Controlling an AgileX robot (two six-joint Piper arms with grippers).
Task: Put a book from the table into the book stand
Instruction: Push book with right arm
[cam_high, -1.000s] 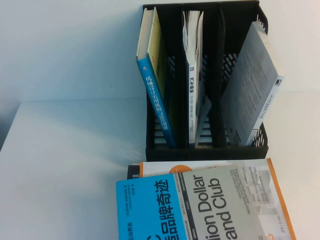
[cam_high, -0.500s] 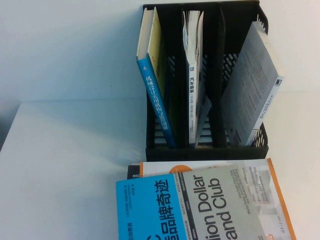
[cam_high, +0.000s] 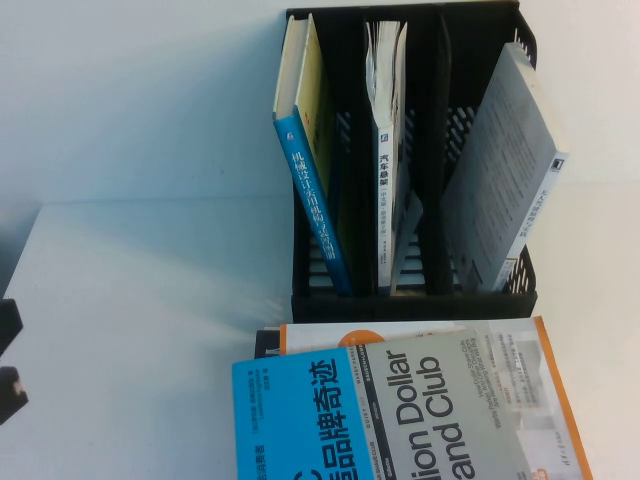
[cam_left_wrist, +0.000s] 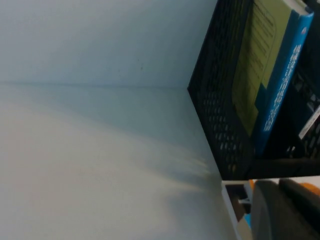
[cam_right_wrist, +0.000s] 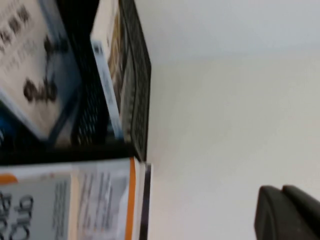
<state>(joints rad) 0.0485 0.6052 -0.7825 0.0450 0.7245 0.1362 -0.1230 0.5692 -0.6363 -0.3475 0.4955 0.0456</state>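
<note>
The book (cam_high: 400, 420), half bright blue and half grey, lies flat at the near edge of the white table (cam_high: 130, 300), on top of a white orange-edged book (cam_high: 550, 400). The black book stand (cam_high: 410, 160) stands upright just behind it. My left gripper (cam_high: 8, 360) shows at the high view's left edge, well left of the book. In the left wrist view its fingers (cam_left_wrist: 280, 182) lie together and empty near the stack's corner. My right gripper (cam_right_wrist: 281, 189) is shut and empty over bare table to the right of the book (cam_right_wrist: 30, 210), and is out of the high view.
The stand holds a blue-spined, yellow-covered book (cam_high: 305, 150) in its left slot, a thin white one (cam_high: 385, 150) in the middle and a grey one (cam_high: 510, 170) leaning at the right. A white wall rises behind the table. The stand's perforated side (cam_left_wrist: 220, 115) shows in the left wrist view.
My left gripper has come into the high view at the left edge. The books and the stand have not moved.
</note>
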